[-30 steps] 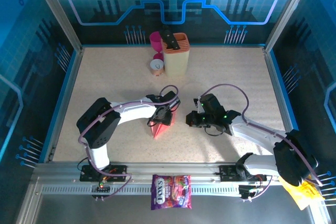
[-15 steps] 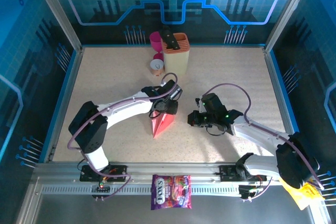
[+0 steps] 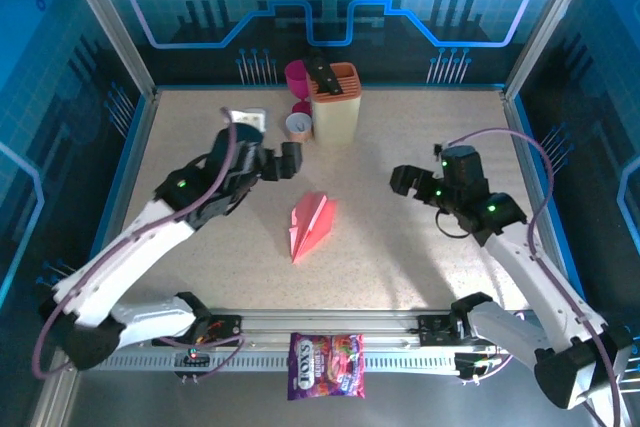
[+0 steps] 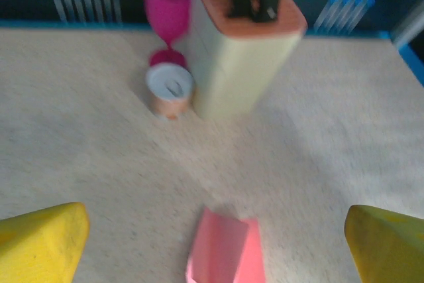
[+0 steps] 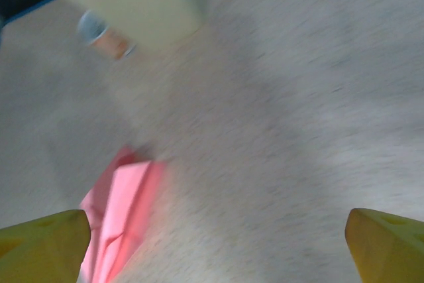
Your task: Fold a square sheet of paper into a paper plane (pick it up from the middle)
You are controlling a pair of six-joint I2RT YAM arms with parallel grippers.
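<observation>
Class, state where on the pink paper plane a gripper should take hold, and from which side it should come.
Probably pinch the paper plane across its wide far end, coming from above: it lies flat, its narrow nose at the near end.

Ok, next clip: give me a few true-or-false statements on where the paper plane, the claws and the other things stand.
1. The paper plane lies on the table with nothing gripping it. True.
2. The left claw is shut on the plane. False: it is open and apart from the plane, off to its left.
3. The right claw is open. True.
4. The candy bag sits beside the knife block. False: it lies on the front rail between the arm bases.
5. The magenta goblet lies tipped over. False: it stands upright next to the knife block.
</observation>
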